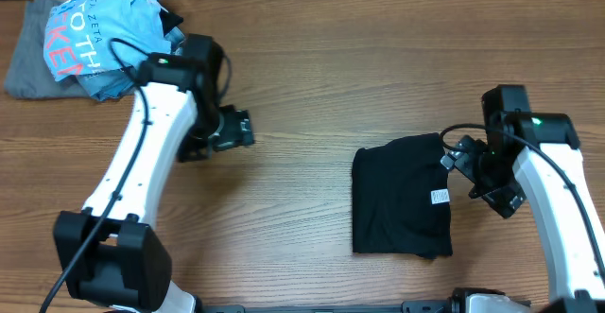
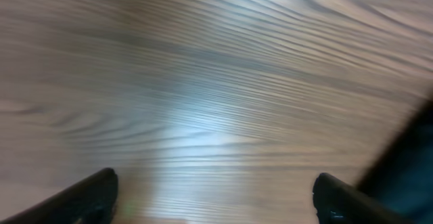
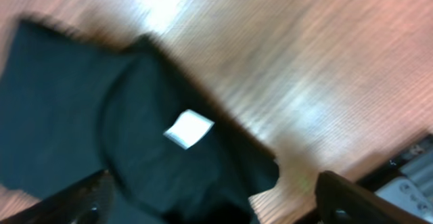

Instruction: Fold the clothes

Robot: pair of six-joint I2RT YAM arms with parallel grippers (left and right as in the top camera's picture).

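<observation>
The right gripper [image 1: 458,162] was found spread open at the right edge of the black T-shirt [image 1: 402,198], with nothing gripped. The left gripper [image 2: 216,193] was likewise open over bare wood, well apart from it. It was judged that any withdrawal should be made upward and clear of the cloth, so that no layer is dragged. The shirt was noted right of centre on the table [image 1: 312,67], folded into a compact rectangle. The white neck tag [image 3: 189,128] was exposed, and the edges were not quite square.
</observation>
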